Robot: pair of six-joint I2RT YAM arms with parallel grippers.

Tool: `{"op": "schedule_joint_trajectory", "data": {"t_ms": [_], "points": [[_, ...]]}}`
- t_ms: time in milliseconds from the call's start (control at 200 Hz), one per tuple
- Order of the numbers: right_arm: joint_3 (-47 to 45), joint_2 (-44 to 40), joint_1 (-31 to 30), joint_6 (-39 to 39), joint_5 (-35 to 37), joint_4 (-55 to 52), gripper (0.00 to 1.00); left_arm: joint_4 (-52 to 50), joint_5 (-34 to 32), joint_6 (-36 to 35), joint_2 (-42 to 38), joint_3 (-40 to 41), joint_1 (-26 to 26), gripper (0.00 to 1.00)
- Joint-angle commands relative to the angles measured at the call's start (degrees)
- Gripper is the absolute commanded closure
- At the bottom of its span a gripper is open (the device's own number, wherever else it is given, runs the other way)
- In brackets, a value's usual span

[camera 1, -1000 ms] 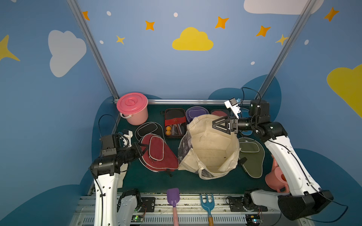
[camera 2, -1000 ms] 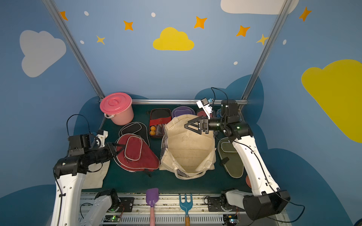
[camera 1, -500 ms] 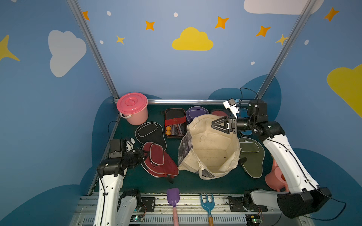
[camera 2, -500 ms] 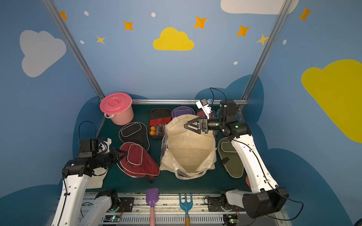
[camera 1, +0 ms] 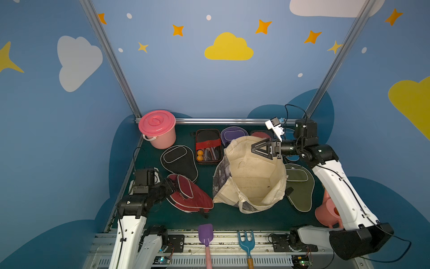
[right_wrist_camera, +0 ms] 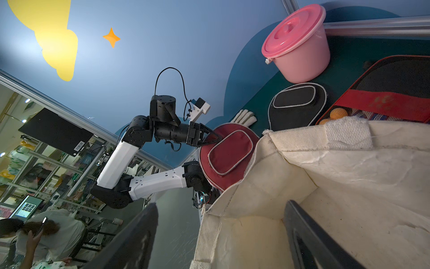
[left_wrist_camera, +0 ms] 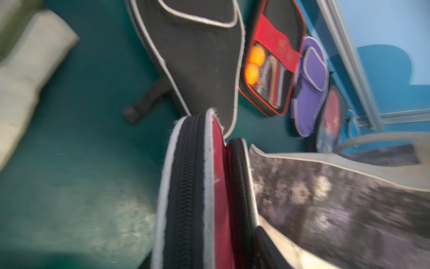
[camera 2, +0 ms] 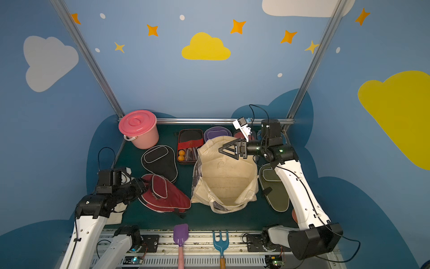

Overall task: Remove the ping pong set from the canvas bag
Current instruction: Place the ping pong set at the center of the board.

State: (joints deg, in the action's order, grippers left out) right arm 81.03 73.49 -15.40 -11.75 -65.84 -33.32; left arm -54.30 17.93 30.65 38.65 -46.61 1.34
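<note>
Near the left edge of the mat, the left gripper sits at the rim of the maroon cover, which lies just beside the black cover. We cannot tell whether its fingers pinch the cover or have let go. At the far rim of the canvas bag the right gripper hangs with its fingers spread wide and grips nothing.

In both top views we see nothing inside the bag. The rest of the set lies around it: the black-red case and purple cover on the far side, the olive cover to the right.

We judge this to be the laying down of the last piece. Next, the left gripper should part fully and back away leftward without dragging the cover. The right gripper should rise clear of the rim.
</note>
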Motion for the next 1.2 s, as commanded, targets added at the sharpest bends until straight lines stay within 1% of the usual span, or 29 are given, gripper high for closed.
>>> {"op": "schedule_joint_trajectory", "data": {"t_ms": [0, 45, 55, 80, 185, 275, 345, 396, 466, 506, 631, 666, 731, 821, 896, 946, 1091, 1192], "points": [[-0.4, -0.2, 0.4, 0.4, -0.4, 0.4, 0.17, 0.9, -5.3, 2.2, -3.2, 0.7, -0.1, 0.39], [-0.4, -0.2, 0.6, 0.4, -0.4, 0.4, 0.17, 1.2, -5.4, 2.8, -3.6, 1.1, -0.1, 0.38], [-0.4, -0.2, 0.5, 0.4, -0.4, 0.4, 0.17, 1.2, -6.7, 2.9, -3.6, 1.1, -0.2, 0.38], [-0.4, -0.1, 0.6, 0.4, -0.4, 0.4, 0.17, 1.3, -7.5, 3.1, -3.6, 1.2, -0.1, 0.38], [-0.4, -0.3, 0.8, 0.4, -0.4, 0.6, 0.17, 2.0, -8.3, 4.0, -3.0, 1.5, -0.1, 0.38], [-0.4, -0.3, 0.8, 0.3, -0.4, 0.6, 0.17, 3.8, -9.0, 6.5, -3.5, 3.0, -0.2, 0.34], [-0.5, -0.5, 1.0, 0.4, -0.4, 0.6, 0.17, 5.7, -9.8, 8.6, -4.7, 5.1, -0.2, 0.34], [-0.5, -0.6, 1.1, 0.3, -0.4, 0.6, 0.17, 6.8, -10.7, 10.1, -5.6, 6.4, -0.1, 0.36], [-0.5, -0.7, 1.3, 0.3, -0.5, 0.5, 0.17, 8.2, -11.0, 11.4, -6.4, 8.1, -0.1, 0.49], [-0.6, -0.6, 1.4, 0.2, -0.6, 0.8, 0.17, 8.2, -11.5, 11.7, -6.5, 8.8, -0.1, 0.55], [-0.9, -0.9, 1.6, -0.2, -0.6, 1.3, 0.17, 8.3, -10.8, 12.9, -6.8, 10.3, -0.1, 0.55], [-1.0, -1.0, 1.7, -0.3, -0.5, 1.4, 0.17, 8.2, -10.6, 13.8, -7.1, 10.5, -0.2, 0.54], [-1.0, -1.0, 1.8, -0.4, -0.6, 1.4, 0.17, 7.4, -9.8, 16.0, -8.1, 11.0, -0.3, 0.48], [-0.9, -1.1, 1.9, -0.9, -0.8, 1.8, 0.17, 4.7, -9.5, 19.4, -10.5, 12.3, -0.7, 0.49], [-0.6, -1.2, 2.0, -0.9, -0.9, 1.7, 0.17, 2.5, -10.9, 21.5, -13.0, 12.8, -1.6, 0.47], [-0.9, -1.4, 2.0, -0.8, -0.7, 1.8, 0.17, 0.5, -11.8, 22.6, -14.2, 12.8, -1.8, 0.43], [-1.6, -1.9, 2.2, -1.4, -0.6, 2.2, 0.17, -4.1, -12.8, 25.0, -15.5, 12.5, -2.1, 0.25], [-2.0, -2.1, 2.5, -1.6, -0.5, 2.3, 0.17, -6.1, -13.6, 25.4, -15.8, 12.1, -2.2, 0.19]]}}
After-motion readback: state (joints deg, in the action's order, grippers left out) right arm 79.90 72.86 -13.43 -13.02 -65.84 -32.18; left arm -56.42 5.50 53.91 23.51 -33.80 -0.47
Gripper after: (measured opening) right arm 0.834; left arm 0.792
